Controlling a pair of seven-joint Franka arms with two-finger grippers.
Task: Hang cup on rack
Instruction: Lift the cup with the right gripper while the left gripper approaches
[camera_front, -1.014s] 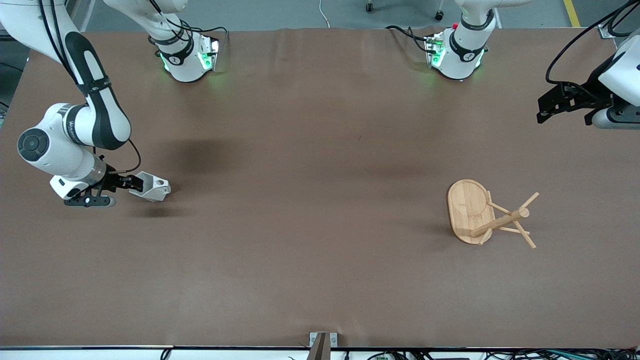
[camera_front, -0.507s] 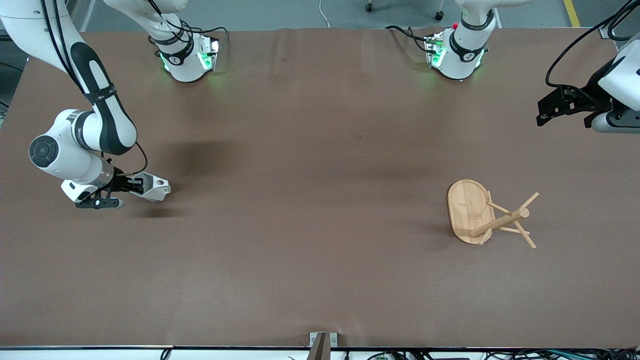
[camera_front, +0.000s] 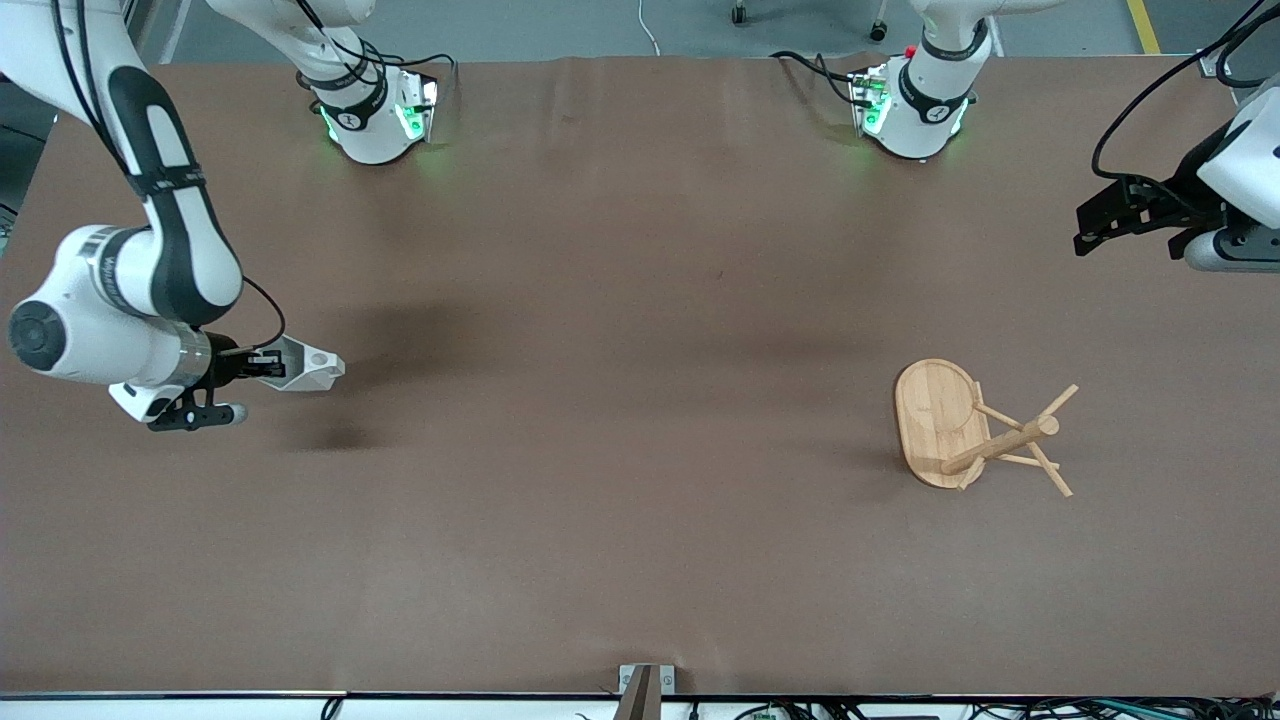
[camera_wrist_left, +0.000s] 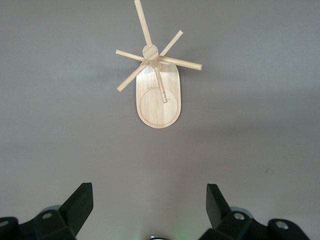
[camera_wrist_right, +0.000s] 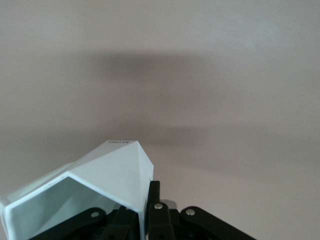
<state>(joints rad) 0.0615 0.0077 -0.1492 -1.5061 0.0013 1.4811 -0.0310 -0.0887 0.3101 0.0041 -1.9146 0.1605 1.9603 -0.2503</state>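
Observation:
The white faceted cup (camera_front: 305, 368) is held in my right gripper (camera_front: 262, 368), lifted a little above the table at the right arm's end, its end with the round mark facing away from the gripper. In the right wrist view the fingers (camera_wrist_right: 154, 200) pinch the cup's (camera_wrist_right: 95, 187) wall. The bamboo rack (camera_front: 975, 430) stands on its oval base toward the left arm's end, pegs angled out from its post. My left gripper (camera_front: 1098, 222) hangs open and empty over the table edge at the left arm's end; the left wrist view shows the rack (camera_wrist_left: 156, 82) ahead of its spread fingertips (camera_wrist_left: 82, 197).
The brown table (camera_front: 640, 500) carries nothing else. The two arm bases (camera_front: 375, 110) stand at the table's edge farthest from the front camera. A small metal bracket (camera_front: 645, 685) sits at the nearest edge.
My right gripper has lifted the cup slightly off the table and tilted it flatter; its shadow has separated below it. The left arm has barely moved.

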